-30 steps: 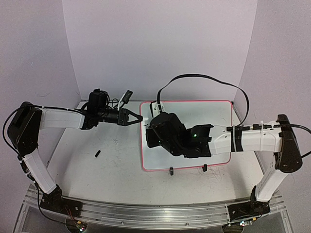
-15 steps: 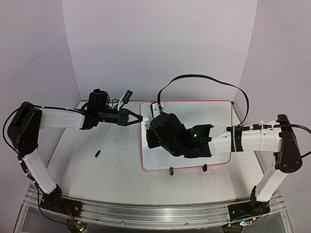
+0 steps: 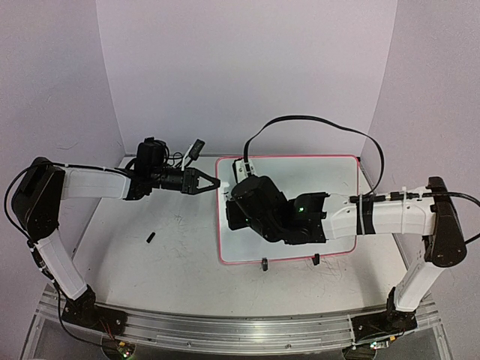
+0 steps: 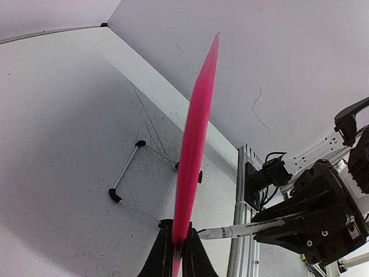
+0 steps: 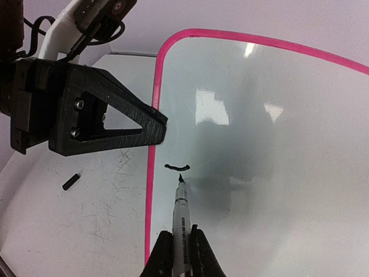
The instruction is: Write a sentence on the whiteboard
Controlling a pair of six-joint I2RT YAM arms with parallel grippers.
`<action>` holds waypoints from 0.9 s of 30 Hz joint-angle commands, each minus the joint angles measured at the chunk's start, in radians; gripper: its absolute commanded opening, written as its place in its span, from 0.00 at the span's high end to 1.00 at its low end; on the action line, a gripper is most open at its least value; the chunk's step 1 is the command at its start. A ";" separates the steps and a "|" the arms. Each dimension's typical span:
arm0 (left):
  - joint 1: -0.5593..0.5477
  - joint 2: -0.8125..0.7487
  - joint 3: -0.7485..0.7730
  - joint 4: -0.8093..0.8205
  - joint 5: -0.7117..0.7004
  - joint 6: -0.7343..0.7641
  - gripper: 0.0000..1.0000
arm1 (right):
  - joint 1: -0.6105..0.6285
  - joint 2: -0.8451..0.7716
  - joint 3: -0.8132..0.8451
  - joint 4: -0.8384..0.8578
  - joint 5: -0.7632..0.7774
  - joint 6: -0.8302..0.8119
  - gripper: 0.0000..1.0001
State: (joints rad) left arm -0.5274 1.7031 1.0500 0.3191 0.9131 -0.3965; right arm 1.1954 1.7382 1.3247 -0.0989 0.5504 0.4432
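- The whiteboard [image 3: 330, 176] stands upright on the table [image 3: 172, 259], right of centre, with two black clips [image 3: 265, 263] on its bottom edge.
- A short black stroke [image 5: 177, 168] sits just inside its left pink border.
- The marker [image 5: 181, 214] has its tip just near of that stroke.
- The right gripper [image 5: 181, 249] is clamped on the marker.
- The left gripper [image 4: 180, 245] is closed on the board's left edge.
- A small black piece [image 3: 151, 238] lies on the table to the left.
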 commanded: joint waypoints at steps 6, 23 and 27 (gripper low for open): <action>-0.006 -0.031 -0.007 0.017 0.029 -0.031 1.00 | -0.003 0.009 -0.001 -0.024 -0.010 0.028 1.00; -0.007 -0.030 -0.007 0.017 0.030 -0.031 1.00 | 0.015 0.007 -0.023 -0.049 -0.016 0.063 1.00; -0.007 -0.030 -0.006 0.017 0.030 -0.032 1.00 | 0.021 0.006 -0.028 -0.053 -0.018 0.072 1.00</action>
State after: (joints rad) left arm -0.5274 1.7031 1.0500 0.3191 0.9131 -0.3965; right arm 1.2079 1.7382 1.3080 -0.1330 0.5289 0.4950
